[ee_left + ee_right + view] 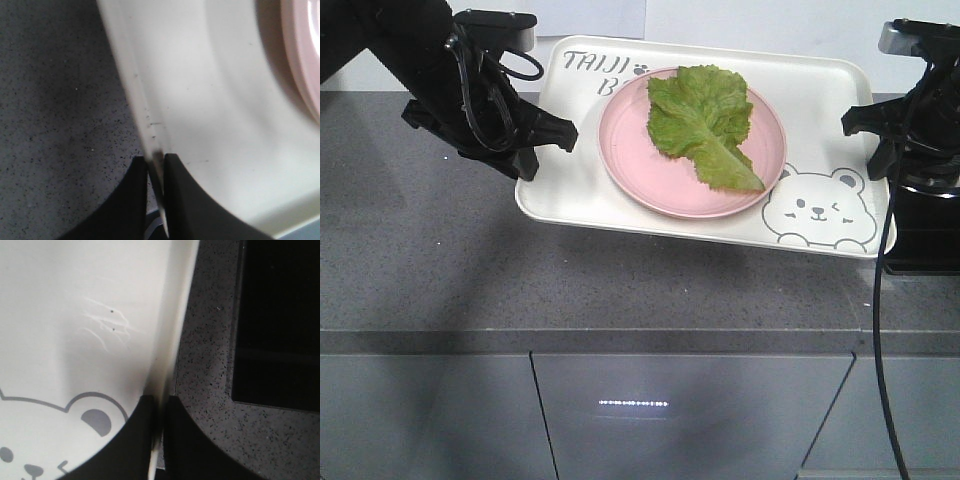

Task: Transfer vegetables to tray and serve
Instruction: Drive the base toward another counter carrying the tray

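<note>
L hand (156,165) & R hand (160,405) each clenched on tray (570,190) rim, lettuce (705,120) on pink plate (630,165) inside.

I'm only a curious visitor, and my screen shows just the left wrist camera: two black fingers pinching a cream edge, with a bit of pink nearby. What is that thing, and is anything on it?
Observer: It's a tray. The front view shows a pink plate on it, carrying a green lettuce leaf.
Operator: Is the other arm helping?
Observer: Yes, the right gripper is shut on the opposite rim, next to a printed bear face.
Operator: Any writing on it?
Observer: Grey lettering starting with "THA" near its far edge; the plate hides most of a second line.
</note>
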Controlling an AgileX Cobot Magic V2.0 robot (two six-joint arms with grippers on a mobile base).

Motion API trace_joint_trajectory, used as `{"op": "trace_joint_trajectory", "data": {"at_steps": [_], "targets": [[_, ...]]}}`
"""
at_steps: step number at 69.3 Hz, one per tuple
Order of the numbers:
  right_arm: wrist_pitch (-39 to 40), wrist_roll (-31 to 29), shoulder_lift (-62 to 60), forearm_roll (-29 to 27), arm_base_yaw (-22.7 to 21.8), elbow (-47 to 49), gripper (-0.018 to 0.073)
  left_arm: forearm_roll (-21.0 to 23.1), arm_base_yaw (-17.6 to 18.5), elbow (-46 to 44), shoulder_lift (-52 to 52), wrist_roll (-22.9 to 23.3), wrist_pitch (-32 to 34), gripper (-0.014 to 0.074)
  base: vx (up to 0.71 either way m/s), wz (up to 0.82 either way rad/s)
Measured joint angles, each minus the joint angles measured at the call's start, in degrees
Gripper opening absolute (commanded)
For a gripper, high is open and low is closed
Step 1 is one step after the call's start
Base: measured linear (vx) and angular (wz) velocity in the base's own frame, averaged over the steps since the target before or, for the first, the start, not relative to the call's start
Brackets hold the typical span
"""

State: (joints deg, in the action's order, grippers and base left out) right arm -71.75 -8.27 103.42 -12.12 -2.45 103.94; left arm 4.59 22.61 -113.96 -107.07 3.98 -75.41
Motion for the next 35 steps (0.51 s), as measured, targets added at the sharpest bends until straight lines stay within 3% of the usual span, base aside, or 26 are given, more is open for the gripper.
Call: {"op": "trace_joint_trajectory", "data": {"at_steps": [35], "targets": [[0.0,0.0,0.0,0.0,0.0,0.0,-0.0006,0.0,0.0,0.0,0.0,0.0,0.0,-0.0006,0.08,0.03]]}}
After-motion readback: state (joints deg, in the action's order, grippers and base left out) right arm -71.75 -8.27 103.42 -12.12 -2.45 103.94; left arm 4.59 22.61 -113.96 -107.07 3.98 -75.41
